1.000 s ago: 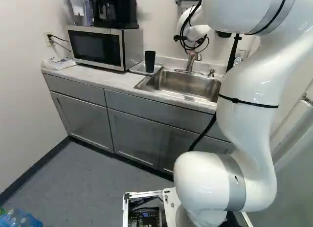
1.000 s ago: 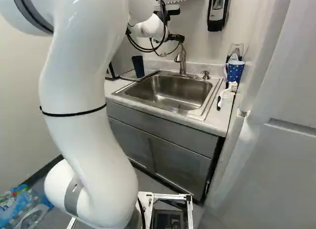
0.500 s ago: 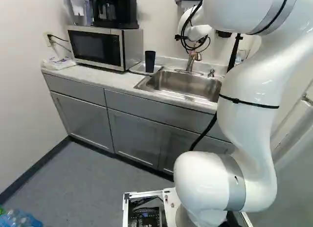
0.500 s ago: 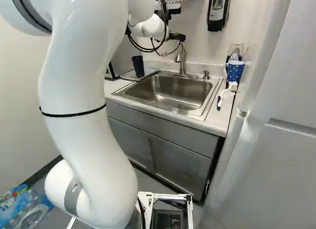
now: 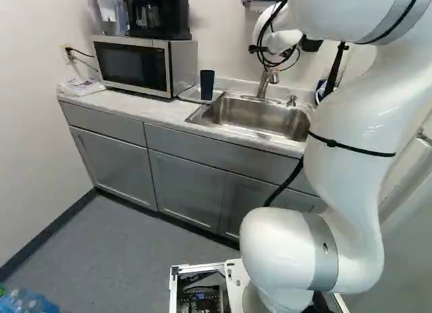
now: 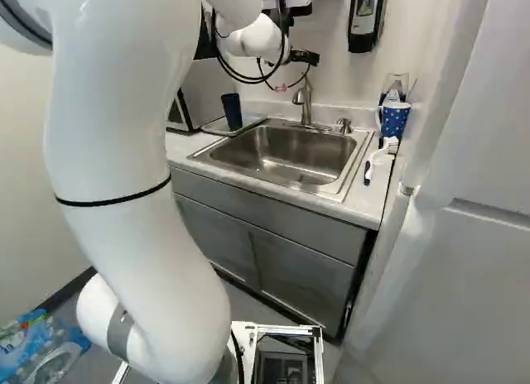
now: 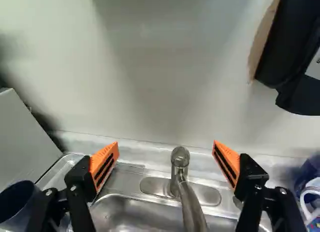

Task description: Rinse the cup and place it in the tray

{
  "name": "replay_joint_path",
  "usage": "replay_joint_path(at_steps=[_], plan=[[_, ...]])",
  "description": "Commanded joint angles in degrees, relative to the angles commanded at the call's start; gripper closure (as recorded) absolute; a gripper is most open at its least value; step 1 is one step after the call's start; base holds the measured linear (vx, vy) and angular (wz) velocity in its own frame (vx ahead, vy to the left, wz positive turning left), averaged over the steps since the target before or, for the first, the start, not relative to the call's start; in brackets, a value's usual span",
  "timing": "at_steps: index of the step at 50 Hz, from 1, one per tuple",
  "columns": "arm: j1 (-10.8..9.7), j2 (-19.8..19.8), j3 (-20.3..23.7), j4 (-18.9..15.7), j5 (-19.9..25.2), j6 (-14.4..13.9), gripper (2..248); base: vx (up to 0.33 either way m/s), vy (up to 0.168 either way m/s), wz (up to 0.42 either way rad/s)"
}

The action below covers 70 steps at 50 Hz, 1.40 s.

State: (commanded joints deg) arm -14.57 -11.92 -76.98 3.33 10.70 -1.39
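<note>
Probably on to the blue dotted cup: other cup (image 5: 207,85) stands in tray (image 5: 190,96), upper middle of left base view. Gripper (image 7: 166,144) wide open; clear faucet (image 7: 180,167) before swinging sideways.

The white arm (image 5: 351,191) climbs from a big rounded lower joint (image 5: 280,249), a thin black band (image 5: 331,143) wrapped around its thick link, then reaches well forward. Dark cables (image 5: 259,38) loop beside the wrist (image 6: 257,40). Out front, the black fingers (image 7: 78,176) stand wide apart — one to each side — with their orange pads (image 7: 102,154) angled toward each other.
</note>
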Motion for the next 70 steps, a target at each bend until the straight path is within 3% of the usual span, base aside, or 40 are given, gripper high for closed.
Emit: replay_joint_path(at_steps=[24, 70], plan=[[-1.65, 6.34, 6.83, 0.00, -8.21, 0.00, 3, 0.000, 0.000, 0.000], [-4.09, 19.97, 20.34, 0.00, -33.92, 0.00, 3, 0.000, 0.000, 0.000]])
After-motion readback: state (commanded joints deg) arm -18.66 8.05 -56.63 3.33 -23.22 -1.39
